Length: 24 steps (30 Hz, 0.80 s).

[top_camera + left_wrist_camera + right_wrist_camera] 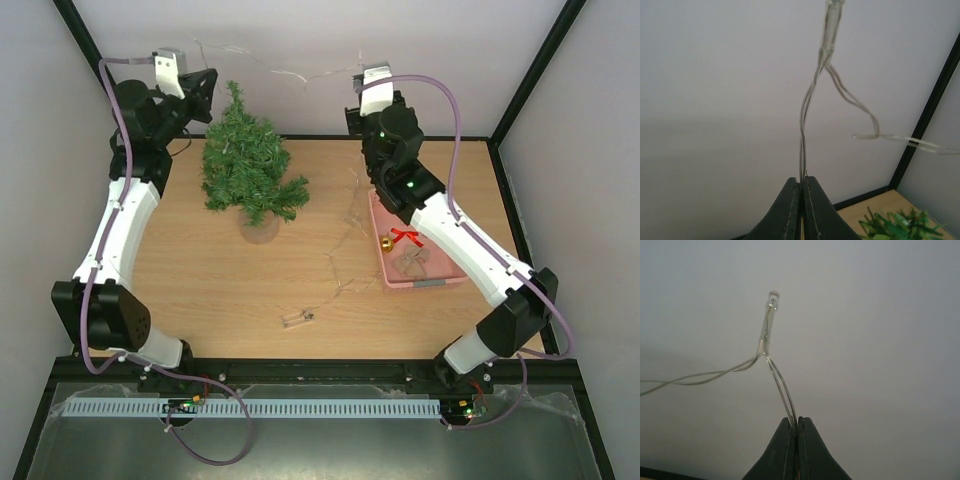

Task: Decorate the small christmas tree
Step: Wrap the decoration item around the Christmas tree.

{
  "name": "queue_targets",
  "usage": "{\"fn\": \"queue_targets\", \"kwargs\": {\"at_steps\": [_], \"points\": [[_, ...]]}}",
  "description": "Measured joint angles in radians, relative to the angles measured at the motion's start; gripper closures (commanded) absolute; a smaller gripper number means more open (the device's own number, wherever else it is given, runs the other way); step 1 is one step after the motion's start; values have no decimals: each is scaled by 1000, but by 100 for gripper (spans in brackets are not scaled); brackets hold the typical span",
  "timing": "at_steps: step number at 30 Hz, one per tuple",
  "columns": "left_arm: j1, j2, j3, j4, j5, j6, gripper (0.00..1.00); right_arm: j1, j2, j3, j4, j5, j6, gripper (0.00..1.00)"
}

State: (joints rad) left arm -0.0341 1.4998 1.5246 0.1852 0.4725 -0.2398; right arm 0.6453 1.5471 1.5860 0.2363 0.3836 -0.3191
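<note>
Pale walls and black corner posts [530,75] enclose a wooden table [200,290], seen from above with both arm bases at its near edge. The small christmas tree [245,170] stands upright on a pale base in the far-left part of the table, its branches spreading towards the middle.

A thin light string [801,145] runs through the air across the back of the enclosure, from one arm to the other. The left gripper [801,181] is raised close to the treetop, on its left side in the overhead view. Its jaws are clenched together on the string's paired wires, which rise straight from the fingertips. Green branch tips appear at the lower right of the left wrist view.

The right gripper [796,419] is held high at the far right, well apart from the tree. It is likewise clamped on the wires, just below a small clear bulb [772,297]. From that side the string hangs down to the table and trails to a small clip-like end piece [299,319] near the middle.

A pink tray [400,285] lies on the right, partly under the right arm. It holds a gold bell [386,243], a red bow [406,237] and a brownish ornament [412,262].
</note>
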Motion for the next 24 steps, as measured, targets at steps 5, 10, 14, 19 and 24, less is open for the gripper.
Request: {"fn": "queue_targets", "kwargs": {"at_steps": [5,10,14,19,24], "points": [[0,11,0,-51,19,4,89,-26,-50,-80,-23,15,32,98],[0,12,0,-132,33,10,84,-31,-118,-152,-28,16,54,98],[0,-2,-19,-170,41,13,78,-31,-156,-187,-29,13,62,98],[0,-39,-47,-216,45,23,74,-31,-177,-200,-30,5,66,98],[0,-78,-64,-240,50,31,60,-31,-177,-206,-34,-6,66,98]]}}
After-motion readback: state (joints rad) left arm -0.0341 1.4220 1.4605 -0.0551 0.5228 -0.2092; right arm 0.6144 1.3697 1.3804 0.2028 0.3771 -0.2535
